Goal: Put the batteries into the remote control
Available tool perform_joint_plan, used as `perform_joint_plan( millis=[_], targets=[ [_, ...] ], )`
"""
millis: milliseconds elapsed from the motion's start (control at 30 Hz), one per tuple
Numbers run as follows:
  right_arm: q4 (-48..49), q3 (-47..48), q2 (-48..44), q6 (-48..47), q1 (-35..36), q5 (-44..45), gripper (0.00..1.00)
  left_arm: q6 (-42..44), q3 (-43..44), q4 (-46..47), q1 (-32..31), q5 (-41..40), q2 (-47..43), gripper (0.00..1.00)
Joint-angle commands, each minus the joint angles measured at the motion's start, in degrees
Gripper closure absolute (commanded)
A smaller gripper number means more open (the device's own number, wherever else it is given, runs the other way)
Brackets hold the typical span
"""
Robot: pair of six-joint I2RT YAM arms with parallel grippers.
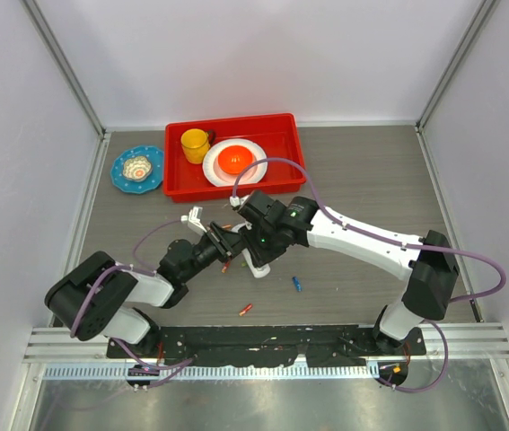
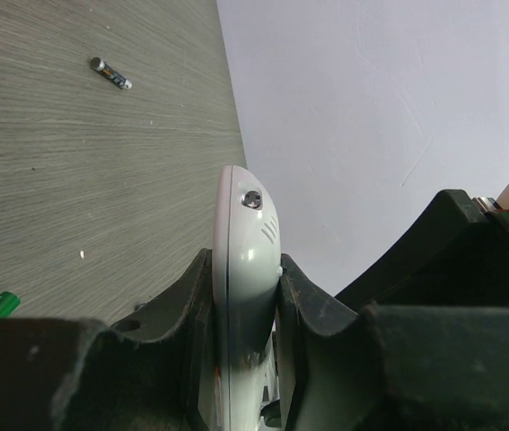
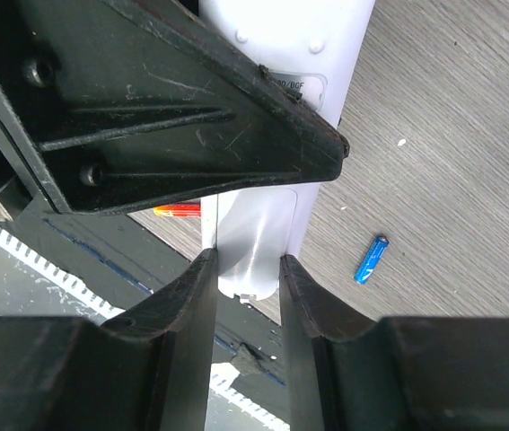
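Black left gripper (image 2: 245, 269) clamped on the small white oblong plastic remote control (image 2: 241, 206), mid-table, long axis along the fingers. Opposite, right gripper (image 3: 247, 260) pinching the same handset. Loose just beside: slim orange cylinder battery (image 1: 245, 310), slim blue cylinder battery (image 1: 297, 284), blue nearer the right arm. Open grey tabletop (image 1: 362, 180) rightward.

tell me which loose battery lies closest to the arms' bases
The orange-red battery, lying just short of the black base plate; the blue battery sits farther out.

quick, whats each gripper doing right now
left gripper: closed, holding the remote control
right gripper: closed on the same remote control
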Motion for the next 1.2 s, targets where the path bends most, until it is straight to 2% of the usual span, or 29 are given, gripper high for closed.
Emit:
perform_joint_plan(
  millis=[0, 267, 1167],
  targets=[
    [3.8, 1.7, 0.3, -0.1, -0.4, 2.3, 0.76, -1.0, 1.3, 17.8, -2.3, 2.2, -3.1, 1.0],
    [5.7, 1.9, -0.4, 0.8, -0.6, 2.0, 0.61, -0.8, 1.4, 17.8, -3.2, 1.8, -3.2, 1.0],
    [7.9, 0.8, -4.2, 3.1, -0.6, -0.8, 0.35, -0.1, 1.2, 17.8, -3.3, -0.4, -0.8, 0.99]
  ],
)
